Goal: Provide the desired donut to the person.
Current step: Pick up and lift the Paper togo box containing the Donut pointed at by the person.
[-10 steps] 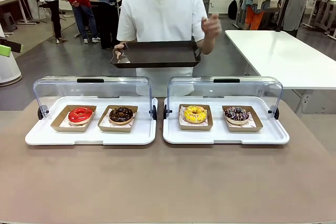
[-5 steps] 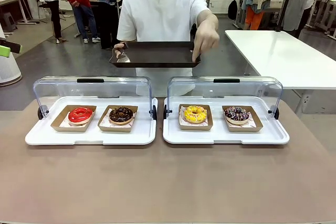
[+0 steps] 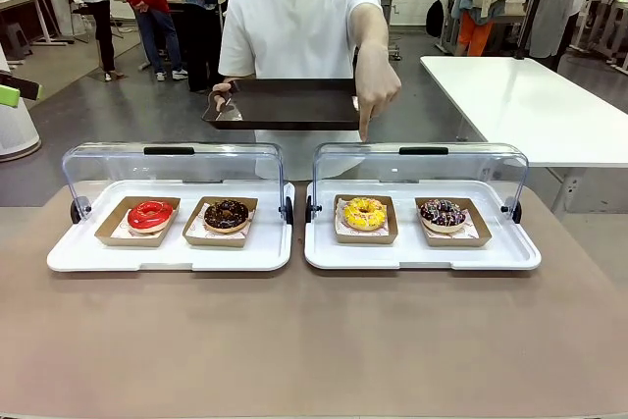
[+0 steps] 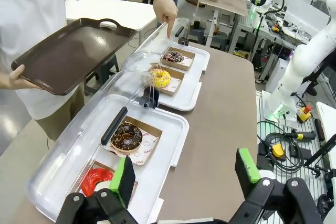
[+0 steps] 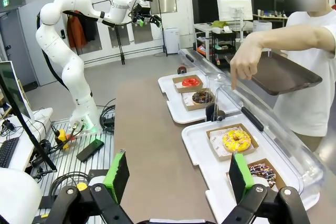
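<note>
- Above the yellow-iced donut (image 3: 364, 213), just behind its clear lid (image 3: 422, 169), the person's (image 3: 299, 26) pointing hand (image 3: 376, 85) aims one index finger straight down. You can take that as the choice being made, and the yellow one looks like the pick.
- Beyond the yellow-iced donut, the person's other hand holds a dark brown serving tray (image 3: 285, 103) level and bare. That is most likely where the donut should end up.
- The yellow-iced donut sits untouched in its cardboard boat on the white display tray (image 3: 324, 257), with the lid swung back behind it, so the approach from your side looks open.
- Beside the yellow-iced donut, to the robot's right on the same tray, is a dark sprinkled donut (image 3: 442, 213). Off to its left, in the neighbouring case, are a chocolate donut (image 3: 227, 214) and, farther out, a red-glazed donut (image 3: 149, 214).
- Your left gripper (image 4: 186, 170) hovers well away from the yellow-iced donut, green pads spread wide and holding nothing.
- Your right gripper (image 5: 178, 174) sits nearer the yellow-iced donut, fingers also wide apart and bare.
- Progress so far is only the request. The reach, the grasp, the lift and the hand-over onto the serving tray are all ahead of you.
</note>
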`<state>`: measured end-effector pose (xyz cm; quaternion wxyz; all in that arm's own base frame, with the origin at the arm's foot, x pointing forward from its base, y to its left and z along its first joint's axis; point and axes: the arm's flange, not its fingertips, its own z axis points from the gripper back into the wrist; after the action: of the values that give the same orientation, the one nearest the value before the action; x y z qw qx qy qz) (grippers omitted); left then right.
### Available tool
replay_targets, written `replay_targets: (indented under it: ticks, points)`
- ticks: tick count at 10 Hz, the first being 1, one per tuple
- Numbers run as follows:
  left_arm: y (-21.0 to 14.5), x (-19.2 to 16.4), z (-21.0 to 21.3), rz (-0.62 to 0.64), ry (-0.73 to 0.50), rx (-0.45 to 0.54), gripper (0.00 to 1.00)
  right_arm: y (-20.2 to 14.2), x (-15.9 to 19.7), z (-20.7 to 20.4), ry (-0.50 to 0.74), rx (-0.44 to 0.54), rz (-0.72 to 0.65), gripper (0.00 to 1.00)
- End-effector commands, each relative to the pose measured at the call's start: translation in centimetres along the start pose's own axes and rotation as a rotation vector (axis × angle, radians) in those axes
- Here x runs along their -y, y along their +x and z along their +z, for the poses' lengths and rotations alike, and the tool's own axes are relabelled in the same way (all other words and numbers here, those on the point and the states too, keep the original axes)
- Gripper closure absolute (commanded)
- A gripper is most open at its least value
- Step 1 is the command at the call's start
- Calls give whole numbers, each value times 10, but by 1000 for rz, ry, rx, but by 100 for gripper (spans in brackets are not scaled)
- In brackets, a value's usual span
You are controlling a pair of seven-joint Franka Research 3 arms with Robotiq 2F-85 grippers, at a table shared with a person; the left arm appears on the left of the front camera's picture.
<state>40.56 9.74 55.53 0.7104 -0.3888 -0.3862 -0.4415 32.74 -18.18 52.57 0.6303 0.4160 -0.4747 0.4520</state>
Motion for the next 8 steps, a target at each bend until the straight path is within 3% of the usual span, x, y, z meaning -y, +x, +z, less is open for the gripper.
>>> replay_targets:
  ticks: [1,8]
  points:
    - [2,0,1,5,0,3,0,0,0,0,1,3,1,0]
    - [2,0,1,5,0,3,0,0,0,0,1,3,1,0]
